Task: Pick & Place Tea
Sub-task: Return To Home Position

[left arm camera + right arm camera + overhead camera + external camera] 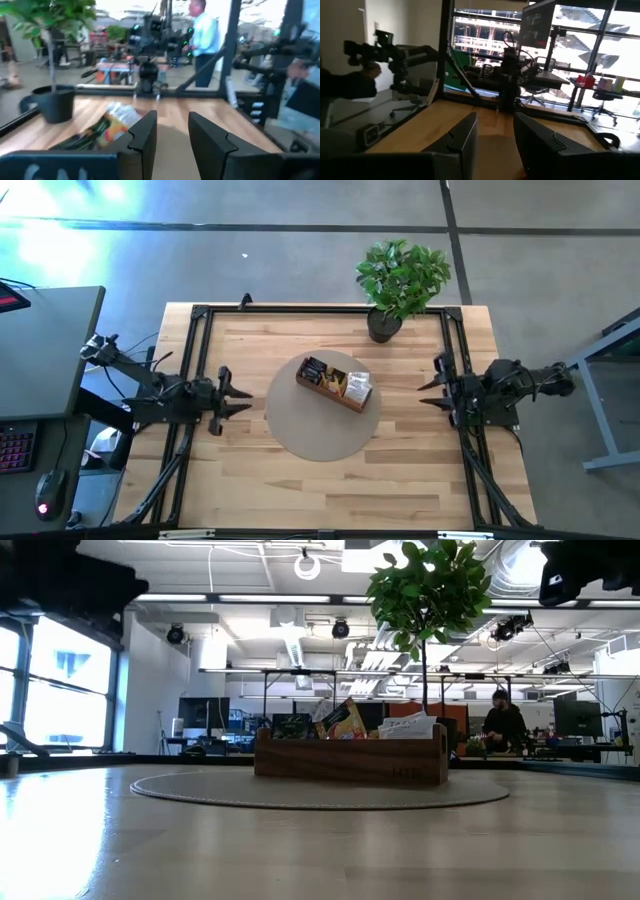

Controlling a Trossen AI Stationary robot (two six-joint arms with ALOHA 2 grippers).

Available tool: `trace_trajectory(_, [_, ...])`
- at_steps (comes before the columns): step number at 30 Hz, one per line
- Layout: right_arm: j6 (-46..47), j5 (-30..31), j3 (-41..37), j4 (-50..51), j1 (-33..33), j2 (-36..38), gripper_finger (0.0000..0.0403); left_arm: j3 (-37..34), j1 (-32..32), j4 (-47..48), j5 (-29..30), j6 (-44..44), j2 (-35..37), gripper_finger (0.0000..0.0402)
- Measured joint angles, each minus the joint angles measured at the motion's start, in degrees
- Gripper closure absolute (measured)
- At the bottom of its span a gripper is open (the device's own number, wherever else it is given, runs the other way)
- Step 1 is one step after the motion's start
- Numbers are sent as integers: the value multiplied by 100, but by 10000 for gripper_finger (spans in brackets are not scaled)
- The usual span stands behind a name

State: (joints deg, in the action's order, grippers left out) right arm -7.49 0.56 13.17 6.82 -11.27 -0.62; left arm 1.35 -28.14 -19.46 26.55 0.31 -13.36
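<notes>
**A:** What sits at the left of the overhead frame?

**B:** The left gripper (243,400), at left-centre over the bare wooden table (300,490). It is just off the left edge of the round grey mat (310,435). Its fingers (145,142) are spread with a clear gap between them and hold nothing.

**A:** And the tea?

**B:** At the centre. The tea sachets (338,383) stand on edge inside the wooden three-compartment tray (350,765). The tray lies on the upper half of the mat, slanting from upper left to lower right. Dark sachets (313,370) fill the left-end compartment, yellow-orange sachets (337,383) the middle one, and white sachets (360,388) the right end. From table height, their tops stick up above the tray's front wall.

**A:** What is right of that?

**B:** A potted plant (400,275), upper right of centre at the table's far edge, off the mat. In the low view, a person (503,725) sits in the room behind, right of the tray.

**A:** And the far right?

**B:** The right gripper (428,393), at right-centre, points towards the mat and is near its right edge. Its fingers (462,142) are parted and empty.
</notes>
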Motion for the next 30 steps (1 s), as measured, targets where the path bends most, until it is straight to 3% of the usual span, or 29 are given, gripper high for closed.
trace_trajectory(5, [126,-142,2,-60,0,0,279,-20,9,-139,372,117,13,291])
trace_trajectory(9, [127,-165,-155,-343,0,-4,279,-22,4,-57,297,225,13,291])
trace_trajectory(22, [648,-99,-1250,-1673,0,-2,279,-35,2,1583,240,-100,4,291])
trace_trajectory(30, [1158,-55,-1259,-1321,0,-20,279,-35,2,1607,240,-100,-33,291])
